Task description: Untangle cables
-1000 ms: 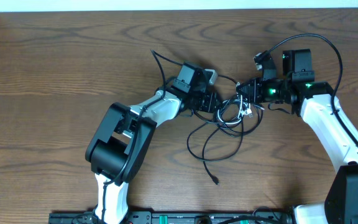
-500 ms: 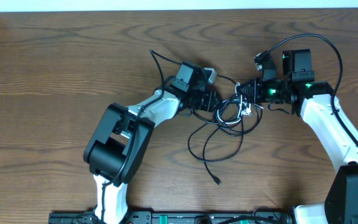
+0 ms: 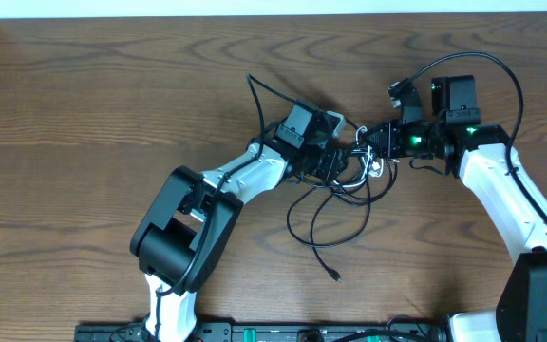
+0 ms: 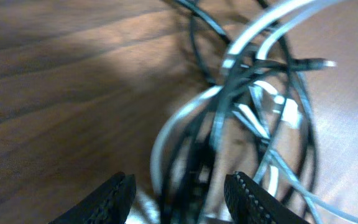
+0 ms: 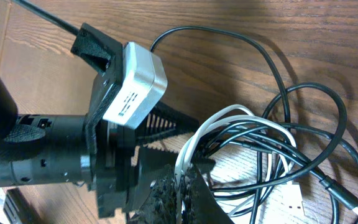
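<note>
The cables [image 3: 349, 182] lie in a tangle of black loops and one white cable at the table's middle, and a black plug end [image 3: 331, 275] trails toward the front. My left gripper [image 3: 338, 163] reaches into the tangle from the left. In the left wrist view it [image 4: 182, 202] stands open astride a bunch of black and white strands [image 4: 219, 118], with a gap on each side. My right gripper [image 3: 373, 150] meets the tangle from the right. It [image 5: 182, 190] is shut on the white cable [image 5: 210, 124], close to the left gripper's fingers [image 5: 166, 118].
A thick black cord [image 3: 501, 66] arcs over the right arm's wrist, and a thin black cord [image 3: 254, 90] rises behind the left wrist. A white plug [image 5: 291, 199] lies inside the tangle. The brown wooden table [image 3: 112, 114] ends at a pale strip along the back.
My left gripper has barely moved in the tangle, close up to the right gripper, and its jaws have widened slightly. The right gripper has kept its place and its hold.
</note>
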{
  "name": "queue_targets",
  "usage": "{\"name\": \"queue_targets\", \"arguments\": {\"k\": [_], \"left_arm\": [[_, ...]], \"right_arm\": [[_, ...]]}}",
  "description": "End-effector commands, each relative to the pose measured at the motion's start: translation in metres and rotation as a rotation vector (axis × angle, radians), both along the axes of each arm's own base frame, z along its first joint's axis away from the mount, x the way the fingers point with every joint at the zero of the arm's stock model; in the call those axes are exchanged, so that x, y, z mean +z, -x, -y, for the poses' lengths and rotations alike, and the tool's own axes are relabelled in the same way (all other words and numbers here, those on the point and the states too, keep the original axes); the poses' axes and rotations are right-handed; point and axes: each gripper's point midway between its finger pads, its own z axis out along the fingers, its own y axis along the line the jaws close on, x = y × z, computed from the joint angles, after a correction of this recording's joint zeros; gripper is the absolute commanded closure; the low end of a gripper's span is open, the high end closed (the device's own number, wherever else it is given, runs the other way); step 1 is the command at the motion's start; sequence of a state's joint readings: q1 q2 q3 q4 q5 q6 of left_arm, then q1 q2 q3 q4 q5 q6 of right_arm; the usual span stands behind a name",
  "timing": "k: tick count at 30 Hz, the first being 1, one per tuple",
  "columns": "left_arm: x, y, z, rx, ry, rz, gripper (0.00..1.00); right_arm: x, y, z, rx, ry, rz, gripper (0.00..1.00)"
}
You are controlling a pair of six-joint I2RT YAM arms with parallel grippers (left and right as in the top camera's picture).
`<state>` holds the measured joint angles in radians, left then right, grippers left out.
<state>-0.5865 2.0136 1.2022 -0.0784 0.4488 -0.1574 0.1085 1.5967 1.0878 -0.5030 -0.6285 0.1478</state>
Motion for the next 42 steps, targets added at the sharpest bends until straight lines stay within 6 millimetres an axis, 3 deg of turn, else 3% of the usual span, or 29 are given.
{"name": "queue_targets", "arguments": {"k": [1,3,10,12,17,22,26,32,35,37,39,42], "left_arm": [[-0.009,-0.017,-0.015,0.061,-0.088,0.058,0.5],[-0.012,-0.019,-0.018,0.072,-0.108,0.066,0.52],[-0.02,-0.013,-0.019,0.075,-0.127,0.043,0.76],[-0.022,-0.009,-0.019,0.071,-0.132,0.033,0.91],[-0.014,-0.015,-0.025,0.127,-0.113,0.017,0.92],[0.032,-0.031,-0.055,0.198,-0.082,0.048,0.93],[0.084,-0.038,-0.088,0.27,-0.044,0.091,0.93],[0.172,-0.033,-0.105,0.272,0.119,0.204,0.93],[0.197,-0.028,-0.109,0.275,0.148,0.256,0.93],[0.204,-0.026,-0.11,0.274,0.156,0.27,0.92],[0.202,-0.025,-0.111,0.275,0.151,0.262,0.93],[0.195,-0.027,-0.111,0.279,0.14,0.246,0.92]], "right_arm": [[0.006,-0.004,0.0,0.009,0.004,0.026,0.99],[0.006,-0.004,0.001,0.005,0.009,0.026,0.99],[0.0,-0.006,0.003,-0.012,0.066,0.033,0.99],[-0.001,-0.007,0.003,-0.014,0.077,0.034,0.99],[-0.009,-0.012,0.016,-0.069,0.174,0.04,0.99],[-0.027,-0.017,0.071,-0.378,0.352,-0.06,0.99],[-0.029,-0.019,0.096,-0.451,0.379,-0.077,0.99],[-0.039,-0.017,0.124,-0.517,0.393,-0.126,0.99],[-0.038,-0.019,0.114,-0.424,0.361,-0.099,0.98],[-0.023,-0.022,0.078,-0.19,0.266,0.01,0.73],[-0.003,-0.02,0.053,-0.067,0.165,0.078,0.53],[0.03,-0.02,0.029,0.022,0.083,0.163,0.42]]}}
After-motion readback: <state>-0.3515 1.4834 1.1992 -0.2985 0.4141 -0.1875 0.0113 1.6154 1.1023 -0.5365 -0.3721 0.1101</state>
